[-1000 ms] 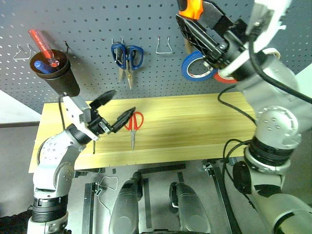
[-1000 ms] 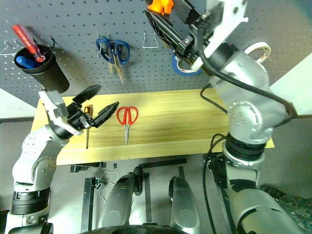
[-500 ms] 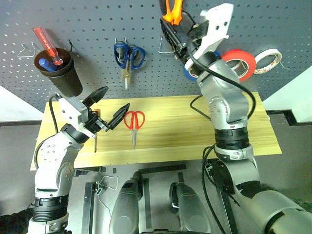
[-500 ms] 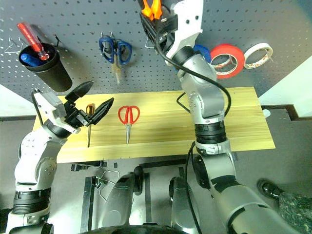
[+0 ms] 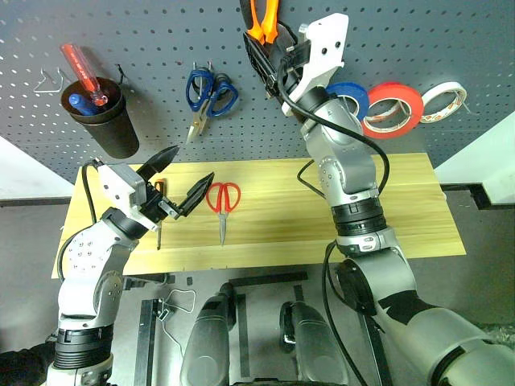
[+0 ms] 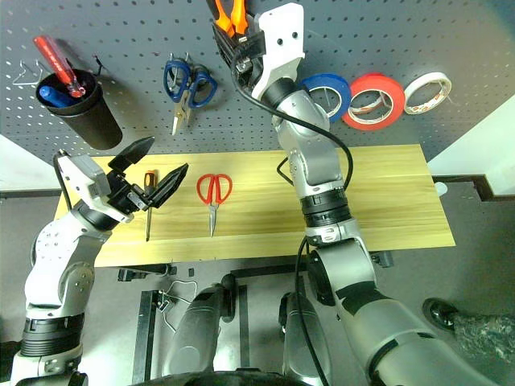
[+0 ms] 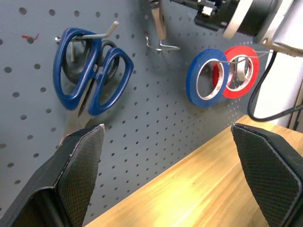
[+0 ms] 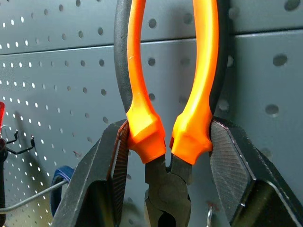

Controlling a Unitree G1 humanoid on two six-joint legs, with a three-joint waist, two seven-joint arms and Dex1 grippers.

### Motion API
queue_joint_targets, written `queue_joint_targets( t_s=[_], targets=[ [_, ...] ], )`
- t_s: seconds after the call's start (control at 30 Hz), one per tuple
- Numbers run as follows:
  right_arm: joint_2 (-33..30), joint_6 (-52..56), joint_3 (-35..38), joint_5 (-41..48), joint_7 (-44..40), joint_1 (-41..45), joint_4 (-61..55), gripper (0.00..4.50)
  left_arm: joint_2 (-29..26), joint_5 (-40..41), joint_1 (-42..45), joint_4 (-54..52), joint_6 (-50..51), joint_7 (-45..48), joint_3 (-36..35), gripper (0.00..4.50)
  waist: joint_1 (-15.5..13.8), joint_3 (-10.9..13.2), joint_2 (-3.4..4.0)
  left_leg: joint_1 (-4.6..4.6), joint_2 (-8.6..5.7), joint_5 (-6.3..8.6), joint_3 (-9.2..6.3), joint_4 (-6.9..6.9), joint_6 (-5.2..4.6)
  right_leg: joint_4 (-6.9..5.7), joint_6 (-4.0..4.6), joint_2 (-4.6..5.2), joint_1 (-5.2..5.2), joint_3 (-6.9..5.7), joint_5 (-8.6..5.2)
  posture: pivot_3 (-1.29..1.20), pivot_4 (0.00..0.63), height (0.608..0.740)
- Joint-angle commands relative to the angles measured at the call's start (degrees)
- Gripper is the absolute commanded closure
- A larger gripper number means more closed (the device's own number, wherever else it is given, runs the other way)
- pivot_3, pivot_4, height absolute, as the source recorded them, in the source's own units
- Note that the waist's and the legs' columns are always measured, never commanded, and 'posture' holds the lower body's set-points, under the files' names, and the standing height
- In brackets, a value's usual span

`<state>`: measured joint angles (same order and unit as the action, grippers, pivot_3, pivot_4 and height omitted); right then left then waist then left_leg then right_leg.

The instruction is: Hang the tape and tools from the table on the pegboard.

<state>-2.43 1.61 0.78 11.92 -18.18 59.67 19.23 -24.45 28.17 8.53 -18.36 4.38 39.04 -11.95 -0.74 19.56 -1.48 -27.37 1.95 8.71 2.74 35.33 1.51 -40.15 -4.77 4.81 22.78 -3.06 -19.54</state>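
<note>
Yellow wood worktop (image 5: 386, 217): two of the task's things lie on it, so the job is roughly half done.
Small screwdriver (image 6: 147, 205): flat on the worktop near its left end, just beside the left tool, not yet picked up.
Red-handled scissors (image 5: 221, 204): flat on the worktop, blades toward the near edge, a little to the right of the screwdriver, untouched.
Left tool (image 5: 179, 178): hovers above the worktop's left end with its fingers spread wide and nothing between them.
Right tool (image 8: 163, 156): raised high against the board, fingers clenched on the pliers at the joint.
Pliers (image 5: 261, 18): handles pointing up along the board above a thin metal hook (image 7: 161, 43); whether they already hang on a hook I cannot tell.
Blue tape (image 5: 348, 98): already hanging on the pegboard, just beside a red-orange roll (image 5: 393, 107) and a white roll (image 5: 444, 100).
Pegboard (image 5: 145, 32): also carries blue-handled scissors (image 5: 209, 93) and a dark cup (image 5: 103, 121) with a red-handled screwdriver.
Left to do, by my reading: seat the pliers, then hang scissors and screwdriver.
</note>
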Motion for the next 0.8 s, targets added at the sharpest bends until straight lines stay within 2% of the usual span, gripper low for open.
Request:
queue_joint_targets(
  t_s=[0.03, 0.5, 0.8],
  targets=[
    [0.14, -4.54, 1.37, -0.53, 1.01, 2.82, 0.85, 2.39, -0.42, 0.99, -0.77, -3.26, -0.16, -0.27, -0.37, 0.00, -0.03, 0.00, 0.00, 0.00, 0.00, -0.01, -0.01, 0.00, 0.01, 0.00, 0.01, 0.00, 0.00, 0.00, 0.00, 0.12, 0.257, 0.714],
    [-2.51, -10.87, 2.86, -2.45, 3.43, 4.27, 8.48, 2.39, -0.91, 1.74, -1.03, -4.27, 1.22, -0.26, -0.31, 0.00, -0.09, 0.00, 0.00, 0.01, 0.00, -0.23, -0.10, 0.00, -0.02, -0.08, 0.14, 0.00, -0.01, -0.08, 0.10, 0.12, 0.270, 0.714],
    [-2.50, -9.92, 2.47, -2.26, 3.29, 2.77, 7.62, 2.39, -1.18, 1.98, -0.52, -4.18, 1.81, -0.29, -0.22, 0.00, -0.06, 0.00, 0.00, 0.03, 0.04, -0.50, -0.14, -0.09, -0.11, -0.10, 0.21, -0.04, 0.02, -0.11, 0.37, 0.12, 0.272, 0.714]
  ],
)
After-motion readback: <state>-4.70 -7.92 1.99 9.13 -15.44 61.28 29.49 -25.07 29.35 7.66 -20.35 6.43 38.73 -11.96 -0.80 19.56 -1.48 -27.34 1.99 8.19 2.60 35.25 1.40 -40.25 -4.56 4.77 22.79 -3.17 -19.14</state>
